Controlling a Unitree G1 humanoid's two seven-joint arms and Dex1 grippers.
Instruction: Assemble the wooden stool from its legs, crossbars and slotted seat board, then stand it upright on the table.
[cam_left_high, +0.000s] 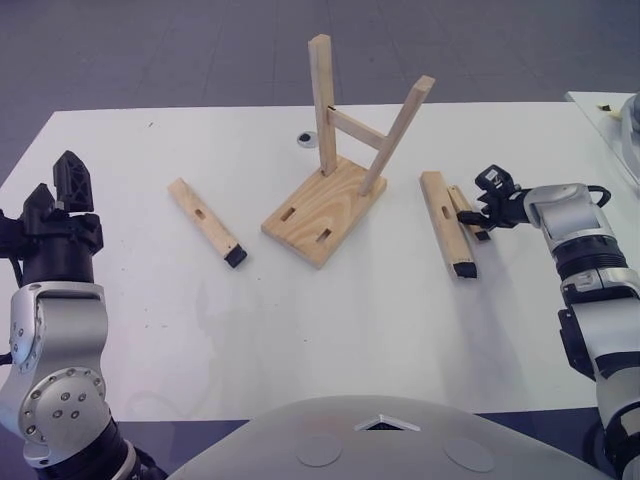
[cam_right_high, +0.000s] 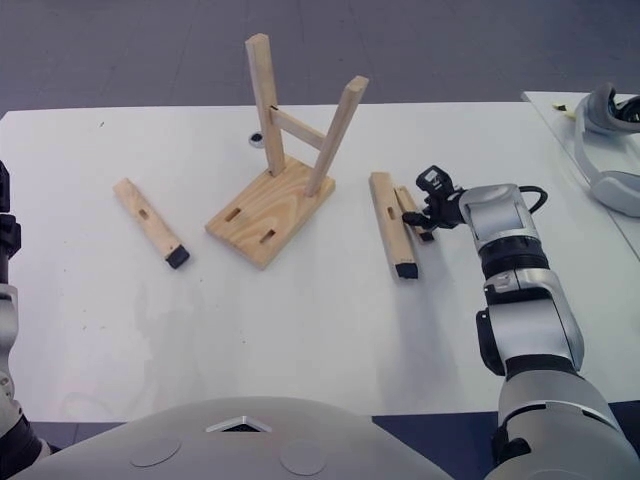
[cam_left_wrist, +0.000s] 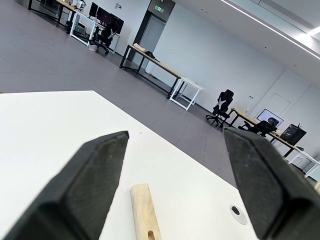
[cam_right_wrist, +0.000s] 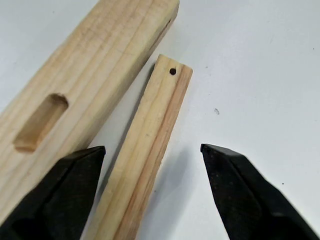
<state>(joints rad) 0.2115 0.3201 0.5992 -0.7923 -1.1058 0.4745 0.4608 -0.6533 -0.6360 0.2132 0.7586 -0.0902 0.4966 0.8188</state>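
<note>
1. The loose crossbar (cam_right_wrist: 145, 165), a thin pale slat with a small hole in its end, lies flat on the table (cam_left_high: 330, 330) between the right gripper's (cam_right_wrist: 152, 149) wide-spread fingers.
2. A slotted leg (cam_right_wrist: 85, 65) lies just beside it, outside one finger.
3. Beyond that leg, the seat board (cam_left_high: 320, 215) carries two upright legs (cam_left_high: 322, 100).
4. The left gripper (cam_left_wrist: 176, 135) is partly open, with another leg (cam_left_wrist: 145, 210) ahead of it.

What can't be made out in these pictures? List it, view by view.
- Right wrist view: one end of the thin crossbar, cut off by the picture's edge.
- Left wrist view: most of the loose leg, cut off by the edge.
- Eye views: the small round thing behind the seat board, too small to identify.
</note>
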